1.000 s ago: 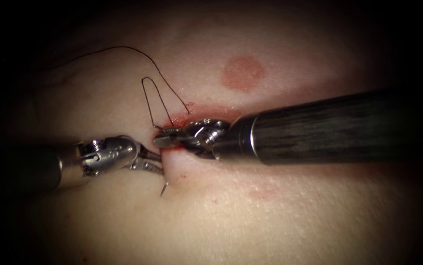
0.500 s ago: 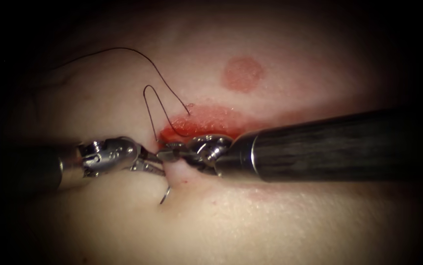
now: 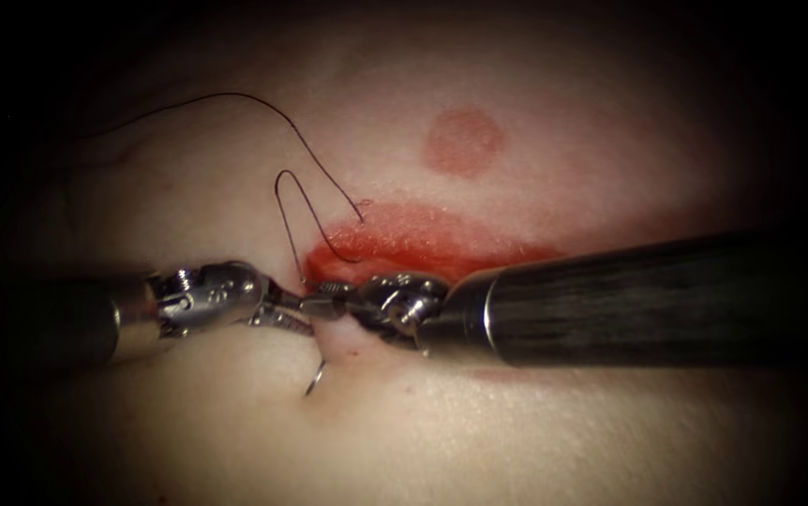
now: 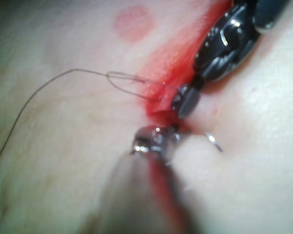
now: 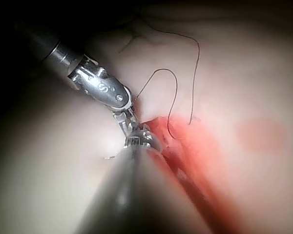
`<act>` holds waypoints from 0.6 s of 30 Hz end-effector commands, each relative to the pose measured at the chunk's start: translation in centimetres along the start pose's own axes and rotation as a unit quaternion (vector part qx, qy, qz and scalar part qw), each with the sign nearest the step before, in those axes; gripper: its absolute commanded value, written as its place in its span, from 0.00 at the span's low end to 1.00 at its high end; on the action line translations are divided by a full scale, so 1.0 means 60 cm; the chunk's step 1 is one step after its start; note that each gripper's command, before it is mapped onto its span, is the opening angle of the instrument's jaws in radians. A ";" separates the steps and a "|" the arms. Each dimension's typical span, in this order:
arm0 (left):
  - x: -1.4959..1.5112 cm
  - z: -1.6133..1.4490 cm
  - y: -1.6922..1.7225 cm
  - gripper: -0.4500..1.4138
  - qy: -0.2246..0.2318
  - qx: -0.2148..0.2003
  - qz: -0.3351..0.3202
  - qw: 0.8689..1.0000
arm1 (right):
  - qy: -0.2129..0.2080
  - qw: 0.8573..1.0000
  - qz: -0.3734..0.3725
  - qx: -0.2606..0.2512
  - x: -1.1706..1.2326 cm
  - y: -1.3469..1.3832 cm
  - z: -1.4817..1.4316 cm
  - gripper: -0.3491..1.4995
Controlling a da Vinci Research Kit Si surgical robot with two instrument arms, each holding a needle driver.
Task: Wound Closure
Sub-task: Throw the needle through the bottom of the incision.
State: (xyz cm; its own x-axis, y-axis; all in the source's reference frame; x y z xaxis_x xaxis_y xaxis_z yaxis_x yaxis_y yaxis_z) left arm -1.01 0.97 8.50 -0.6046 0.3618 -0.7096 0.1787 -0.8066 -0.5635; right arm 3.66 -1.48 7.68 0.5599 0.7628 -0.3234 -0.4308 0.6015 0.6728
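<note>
Currently the right tool (image 3: pixel 324 305) grips the needle near its thread end, at the near lip of the cut (image 3: pixel 404 239), and has drawn the lip toward 6 o'clock over the last second, widening the red opening. The left tool (image 3: pixel 287 309), at 9 o'clock of it, has its jaws open and does not hold the needle (image 3: pixel 315 379), whose tip stands clear of the tissue at 6 o'clock. Thread (image 3: pixel 301 201) loops toward 11 o'clock. Judgement: the needle has passed through this lip.

dark streaked shaft (image 3: pixel 629 300), silvery wrist (image 3: pixel 207 295), seemingly engraved

Pale tissue (image 3: pixel 535 422), red fluid (image 3: pixel 404 239), dark thread (image 3: pixel 235 98) lying on it
</note>
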 end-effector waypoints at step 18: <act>-0.0008 0.0017 0.0000 0.16 0.000 0.000 0.001 1.000 | 0.073 0.987 -0.096 -0.103 0.0085 0.0168 -0.0066 0.88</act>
State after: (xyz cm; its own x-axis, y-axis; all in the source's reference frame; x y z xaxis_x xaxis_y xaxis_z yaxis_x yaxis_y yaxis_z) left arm -1.00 0.92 8.51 -0.6057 0.3603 -0.7095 0.1776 -0.8079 -0.5619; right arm 3.19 -0.37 7.85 0.5388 0.6469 -0.5396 -0.4709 0.7624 0.4437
